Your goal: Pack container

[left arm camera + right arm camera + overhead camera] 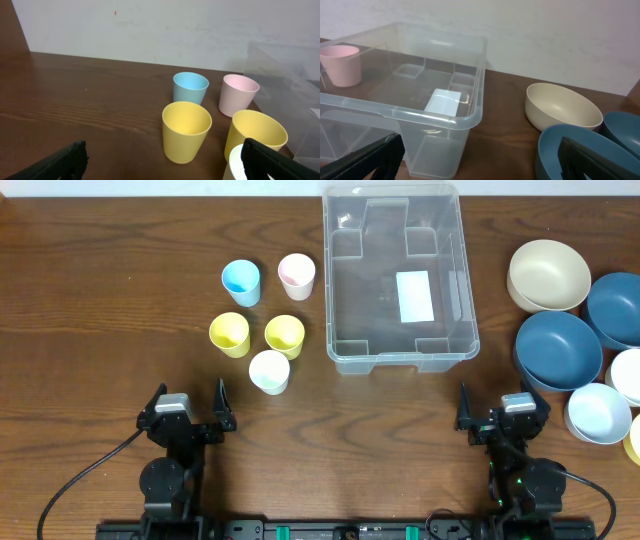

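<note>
The clear plastic container [345, 290] stands at the table's top middle, empty, with a white label on its base; it also shows in the right wrist view [470, 112]. Left of it stand several cups: blue [241, 281], pink [297, 276], two yellow [230, 334] [285, 335] and white [269, 371]. My left gripper [190, 416] is open and empty near the front edge, below the cups. My right gripper [503, 420] is open and empty at the front right, below the bowls.
Bowls cluster at the right: a cream one [549, 276], dark blue ones [559, 350] [615, 308], a pale blue one [599, 413] and a white one [627, 373] at the edge. A yellow rim shows at the far right edge.
</note>
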